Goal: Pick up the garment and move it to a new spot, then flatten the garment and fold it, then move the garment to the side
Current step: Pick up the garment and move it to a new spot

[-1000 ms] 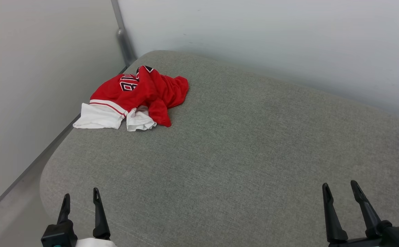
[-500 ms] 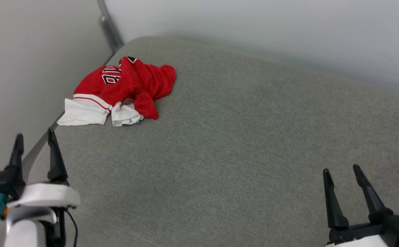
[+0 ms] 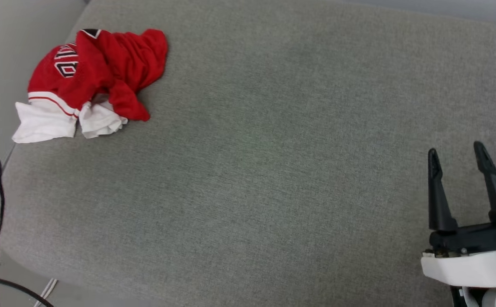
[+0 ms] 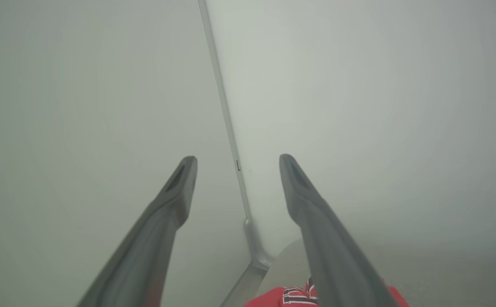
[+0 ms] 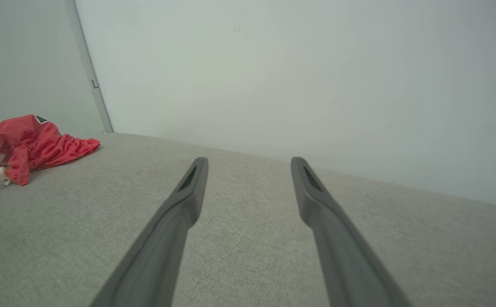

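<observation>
Garment point(image 3: 90, 76): crumpled red heap with 2 white sleeve ends and black, white-edged lettering, lying at the far left corner of the cushion point(image 3: 273, 170), a grey coarse-weave pad with rounded edges. Right gripper point(image 3: 456, 148): 2 tapered dark fingers spread, empty, well apart from garment. Left gripper point(image 4: 237, 158): fingers spread, empty.

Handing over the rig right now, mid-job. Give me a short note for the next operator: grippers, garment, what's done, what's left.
Left gripper: jaws open, empty, raised, facing the wall corner.
Right gripper: jaws open, empty, over the near right of the grey cushion.
Garment: crumpled heap at the cushion's far left corner, neither gripper touching it.
Done: nothing yet.
Left: pick it up, move it to a new spot, flatten, fold, set aside.
</observation>
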Tool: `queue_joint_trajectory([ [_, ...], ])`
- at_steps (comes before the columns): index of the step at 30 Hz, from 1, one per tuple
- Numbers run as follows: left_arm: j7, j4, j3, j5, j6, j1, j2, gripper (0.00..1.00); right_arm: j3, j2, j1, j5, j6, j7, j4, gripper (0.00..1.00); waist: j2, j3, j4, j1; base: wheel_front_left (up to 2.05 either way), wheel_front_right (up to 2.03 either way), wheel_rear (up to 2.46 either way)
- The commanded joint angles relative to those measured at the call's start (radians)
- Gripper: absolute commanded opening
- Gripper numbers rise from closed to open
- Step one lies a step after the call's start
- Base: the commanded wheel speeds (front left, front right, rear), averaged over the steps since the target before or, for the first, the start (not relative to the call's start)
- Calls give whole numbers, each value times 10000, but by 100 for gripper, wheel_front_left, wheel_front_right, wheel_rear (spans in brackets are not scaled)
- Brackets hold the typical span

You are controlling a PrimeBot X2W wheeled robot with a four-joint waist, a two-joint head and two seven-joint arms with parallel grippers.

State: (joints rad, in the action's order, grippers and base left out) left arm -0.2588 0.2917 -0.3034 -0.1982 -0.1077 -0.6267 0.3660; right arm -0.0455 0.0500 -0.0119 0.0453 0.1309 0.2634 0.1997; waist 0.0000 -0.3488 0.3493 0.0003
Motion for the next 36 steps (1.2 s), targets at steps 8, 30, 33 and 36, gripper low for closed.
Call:
queue_joint_trajectory([
  [8,1877,2040,545,-1153,-203,-2749,1601,100,-30,6,-915,471,-3,21,838,100,0,-1731,-631,-3,0,0,0],
  [30,9802,3824,5336,-7386,-212,-3399,3803,100,559,323,-1991,1112,-3,21,2235,100,0,-3566,-1405,-3,0,0,0],
  [33,10396,3959,5995,-7343,-214,-3240,3919,100,567,298,-2003,1086,-3,21,2215,100,0,-3662,-1472,-3,0,0,0],
  [36,10512,4105,6366,-7505,-216,-3214,3780,100,578,254,-2055,1041,-3,21,2180,100,0,-3712,-1522,-3,0,0,0],
])
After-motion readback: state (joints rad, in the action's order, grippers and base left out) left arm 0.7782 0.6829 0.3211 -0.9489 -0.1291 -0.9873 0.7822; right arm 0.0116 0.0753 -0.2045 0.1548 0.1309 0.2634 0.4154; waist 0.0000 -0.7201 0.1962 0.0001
